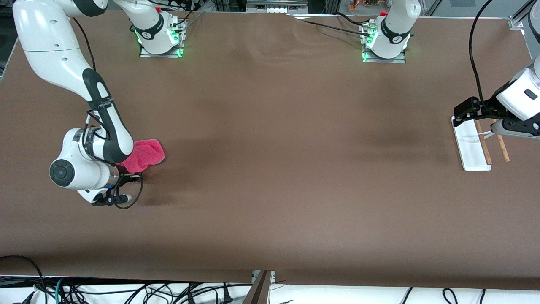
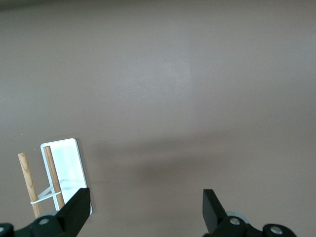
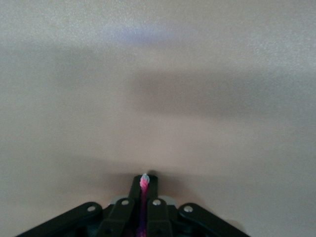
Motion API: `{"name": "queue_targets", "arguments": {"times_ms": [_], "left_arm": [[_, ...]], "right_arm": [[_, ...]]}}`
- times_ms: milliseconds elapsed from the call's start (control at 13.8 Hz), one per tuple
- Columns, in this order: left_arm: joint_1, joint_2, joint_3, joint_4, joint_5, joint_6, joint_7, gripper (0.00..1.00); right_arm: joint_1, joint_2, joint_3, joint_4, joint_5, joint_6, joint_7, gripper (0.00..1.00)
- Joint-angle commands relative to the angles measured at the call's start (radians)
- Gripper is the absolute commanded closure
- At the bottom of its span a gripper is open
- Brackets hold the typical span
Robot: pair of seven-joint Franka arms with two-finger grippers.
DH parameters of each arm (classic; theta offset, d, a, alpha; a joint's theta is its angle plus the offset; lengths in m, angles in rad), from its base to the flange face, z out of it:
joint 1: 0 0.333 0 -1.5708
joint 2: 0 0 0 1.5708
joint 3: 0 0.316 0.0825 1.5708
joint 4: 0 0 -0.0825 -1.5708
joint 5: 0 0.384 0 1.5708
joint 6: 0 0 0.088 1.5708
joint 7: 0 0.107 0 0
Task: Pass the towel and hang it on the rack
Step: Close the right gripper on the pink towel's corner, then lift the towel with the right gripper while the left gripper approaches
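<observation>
The towel (image 1: 143,155) is lying bunched on the brown worktop (image 1: 270,177) toward the right arm's end, and the right end effector (image 1: 126,176) is pinching its nearer edge. In the right wrist view the right end effector (image 3: 143,190) is showing its fingers pressed together on a thin pink strip of the towel (image 3: 143,181), with a paler tip poking out past the fingertips. From the front the right arm's wrist is covering part of the cloth and the fingers themselves, so the grip is only readable from the wrist camera.

The rack (image 1: 474,145) is sitting toward the left arm's end of the worktop, its white base flat and its two brown rods running side by side. The left end effector (image 1: 462,110) is waiting over the end of the rack nearest the robots' bases. In the left wrist view the left end effector (image 2: 146,210) is holding its fingers spread wide with nothing between them, and the rack (image 2: 66,168) is appearing just beside one finger, partly cut off by it.

The worktop is looking plain, matte and slightly rippled near the bases. Cables (image 1: 126,291) are trailing along the edge nearest the front camera, over a white strip. Both arms are partly cut off at the picture edges.
</observation>
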State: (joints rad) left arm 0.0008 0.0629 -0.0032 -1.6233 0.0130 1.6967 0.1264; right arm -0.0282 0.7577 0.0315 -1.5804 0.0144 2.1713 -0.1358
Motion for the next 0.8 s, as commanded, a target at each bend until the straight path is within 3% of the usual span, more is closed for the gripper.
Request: {"name": "queue_targets", "arguments": {"times_ms": [0, 435, 726], "left_arm": [[0.010, 0.008, -0.004, 0.020, -0.024, -0.015, 0.013, 0.00], [0.010, 0.008, -0.004, 0.020, -0.022, -0.015, 0.013, 0.00], [0.010, 0.008, -0.004, 0.020, -0.024, -0.015, 0.013, 0.00]], "right_arm": [[-0.006, -0.031, 0.007, 0.011, 0.018, -0.043, -0.024, 1.00], [0.001, -0.032, 0.025, 0.307, 0.015, -0.301, -0.027, 1.00], [-0.001, -0.084, 0.059, 0.430, 0.016, -0.431, -0.031, 1.00]]}}
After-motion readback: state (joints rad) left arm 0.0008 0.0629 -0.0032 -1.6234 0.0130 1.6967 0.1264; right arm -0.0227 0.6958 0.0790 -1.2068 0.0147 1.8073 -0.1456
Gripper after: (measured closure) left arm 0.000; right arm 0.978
